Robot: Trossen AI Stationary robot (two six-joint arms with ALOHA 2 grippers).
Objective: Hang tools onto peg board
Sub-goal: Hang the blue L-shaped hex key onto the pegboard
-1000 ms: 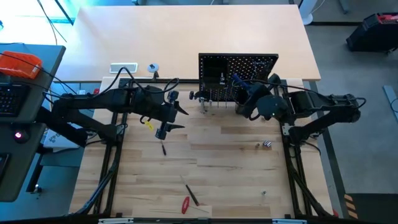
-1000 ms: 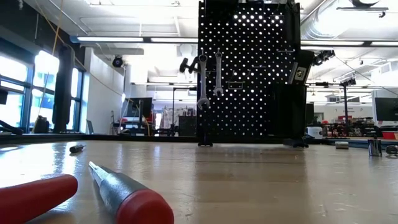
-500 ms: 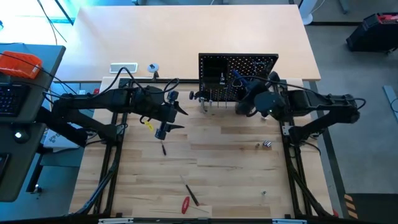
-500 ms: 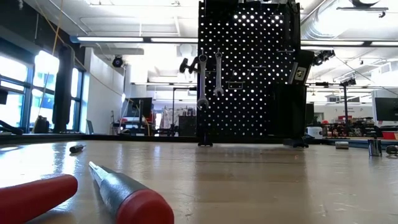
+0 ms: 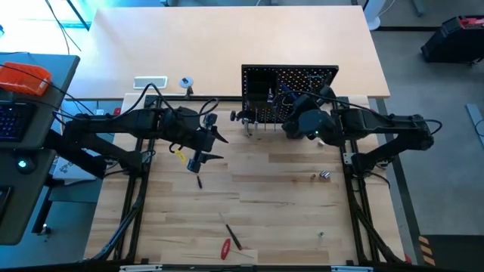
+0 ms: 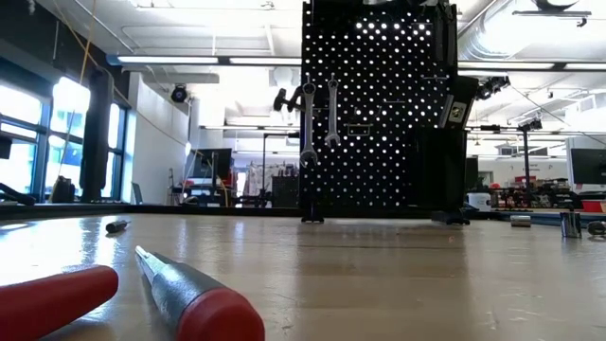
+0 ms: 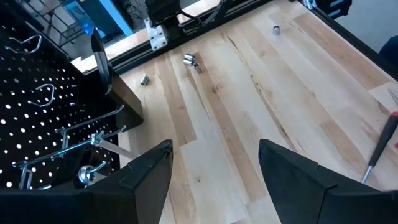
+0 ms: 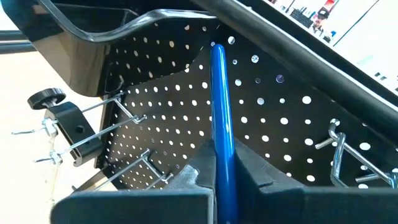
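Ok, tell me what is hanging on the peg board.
On the peg board, two wrenches hang beside a black clamp, among bare wire hooks.

The table (image 5: 287, 204) is pale wood in long strips, smooth with a soft shine; the peg board (image 8: 186, 99) looks like matt black metal full of small holes, and its thin wire hooks (image 8: 124, 112) are shiny silver metal. The two wrenches (image 6: 320, 118) hanging on it are bright metal too; the hex key handle (image 8: 221, 118) looks like smooth, glossy blue plastic. One screwdriver handle is smooth red plastic, the other black with a red end, and the fingers (image 7: 292, 171) of the left gripper look like dull black plastic.
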